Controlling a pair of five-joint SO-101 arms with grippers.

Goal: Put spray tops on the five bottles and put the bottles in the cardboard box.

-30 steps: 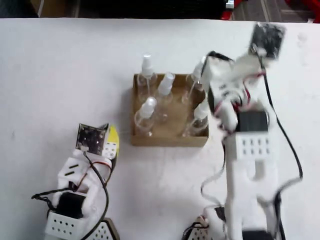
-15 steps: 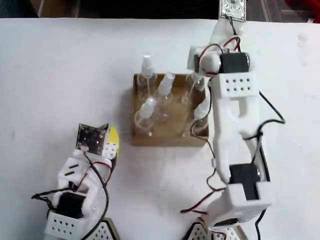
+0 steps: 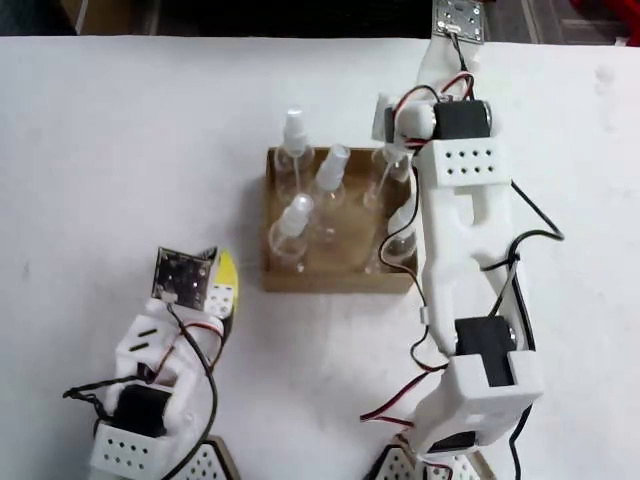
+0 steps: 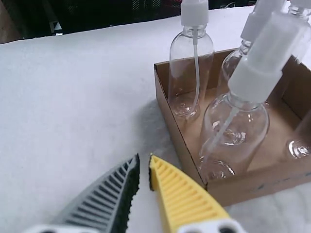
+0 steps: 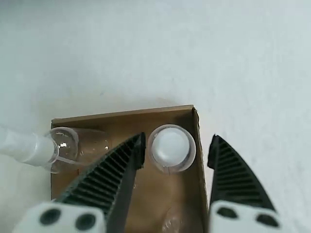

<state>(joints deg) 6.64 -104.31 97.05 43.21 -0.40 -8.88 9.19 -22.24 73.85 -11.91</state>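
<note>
All five bottles (image 3: 297, 215) stand with spray tops on, inside the cardboard box (image 3: 340, 278). My right gripper (image 5: 177, 141) hangs fingers apart astride the corner bottle's spray top (image 5: 171, 148). The left gripper (image 4: 144, 167), fingers together, sits beside the box. I judge only withdrawal remains.

No word, number or sign can be read anywhere in these views. The cardboard box (image 3: 340, 280) has plain brown walls (a few dark specks on its front wall in the left wrist view are too small to make out). The clear bottles (image 4: 191, 73) and their white spray tops (image 4: 194, 12) carry no legible print.
</note>
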